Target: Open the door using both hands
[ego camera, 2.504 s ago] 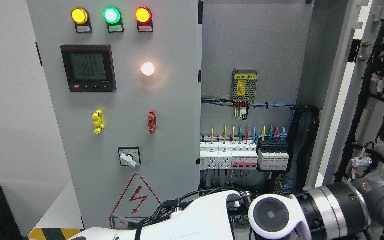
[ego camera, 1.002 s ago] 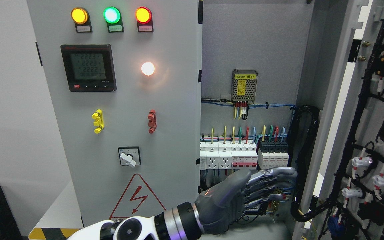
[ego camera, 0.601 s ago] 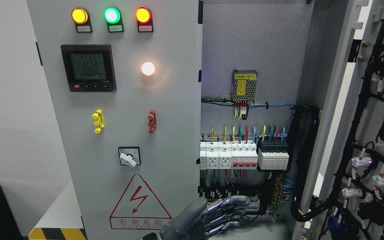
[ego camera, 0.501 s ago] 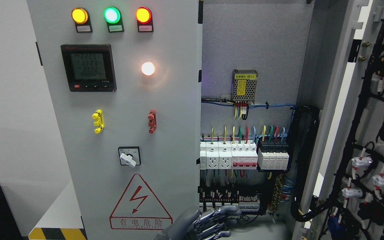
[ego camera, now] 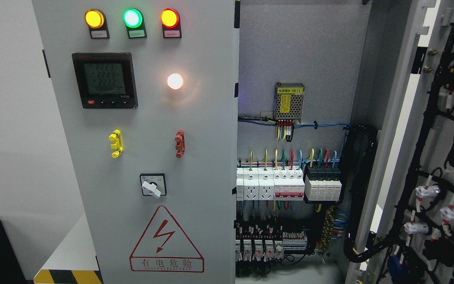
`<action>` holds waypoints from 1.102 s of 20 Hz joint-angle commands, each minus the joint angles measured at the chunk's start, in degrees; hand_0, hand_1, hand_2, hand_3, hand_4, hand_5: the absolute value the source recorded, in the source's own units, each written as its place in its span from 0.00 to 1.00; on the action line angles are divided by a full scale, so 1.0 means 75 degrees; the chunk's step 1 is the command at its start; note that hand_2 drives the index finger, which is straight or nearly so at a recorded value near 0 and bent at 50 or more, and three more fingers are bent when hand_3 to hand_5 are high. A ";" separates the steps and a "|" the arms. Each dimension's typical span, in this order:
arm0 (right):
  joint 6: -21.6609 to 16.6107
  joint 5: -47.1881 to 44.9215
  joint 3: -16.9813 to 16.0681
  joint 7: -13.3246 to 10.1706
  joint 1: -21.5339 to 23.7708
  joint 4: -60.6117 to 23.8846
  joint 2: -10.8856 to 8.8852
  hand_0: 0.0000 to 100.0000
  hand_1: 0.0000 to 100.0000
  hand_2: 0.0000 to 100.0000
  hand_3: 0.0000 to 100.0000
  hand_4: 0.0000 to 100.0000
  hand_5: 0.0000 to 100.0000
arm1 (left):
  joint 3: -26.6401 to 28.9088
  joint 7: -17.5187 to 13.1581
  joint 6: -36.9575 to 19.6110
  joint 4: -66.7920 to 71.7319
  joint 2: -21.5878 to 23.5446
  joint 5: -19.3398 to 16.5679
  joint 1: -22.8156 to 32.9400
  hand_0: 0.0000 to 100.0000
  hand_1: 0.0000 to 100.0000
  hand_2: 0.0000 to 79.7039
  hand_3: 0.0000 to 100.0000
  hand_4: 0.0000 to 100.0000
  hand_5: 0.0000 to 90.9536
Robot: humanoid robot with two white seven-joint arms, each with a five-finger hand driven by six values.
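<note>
Cabinet (ego camera: 140, 118) grey, right door (ego camera: 440, 118) swung open, white wall (ego camera: 10, 118) left, fingers out of view

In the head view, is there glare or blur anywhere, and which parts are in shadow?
Head view: sharp overall, no motion blur. The white lamp blooms and throws a soft halo on the grey door; the three indicator lights are saturated too. The cabinet's lower interior and the cable bundle sit in shadow. The meter screen reads clearly. No hand shows.
</note>
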 commanded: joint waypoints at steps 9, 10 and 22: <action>0.0002 -0.0082 0.0000 -0.0001 0.0000 0.0008 0.0000 0.00 0.00 0.00 0.00 0.00 0.00 | 0.1490 -0.0506 -0.0071 0.4831 -0.1128 0.0078 0.2684 0.00 0.00 0.00 0.00 0.00 0.00; 0.0002 -0.0082 0.0000 -0.0001 0.0000 0.0008 0.0000 0.00 0.00 0.00 0.00 0.00 0.00 | 0.1490 -0.0565 -0.0083 0.5089 -0.1211 0.0043 0.2742 0.00 0.00 0.00 0.00 0.00 0.00; 0.0002 -0.0082 0.0000 -0.0001 0.0000 0.0008 0.0000 0.00 0.00 0.00 0.00 0.00 0.00 | 0.1759 -0.1222 -0.0095 0.9776 -0.3214 -0.0342 0.2836 0.00 0.00 0.00 0.00 0.00 0.00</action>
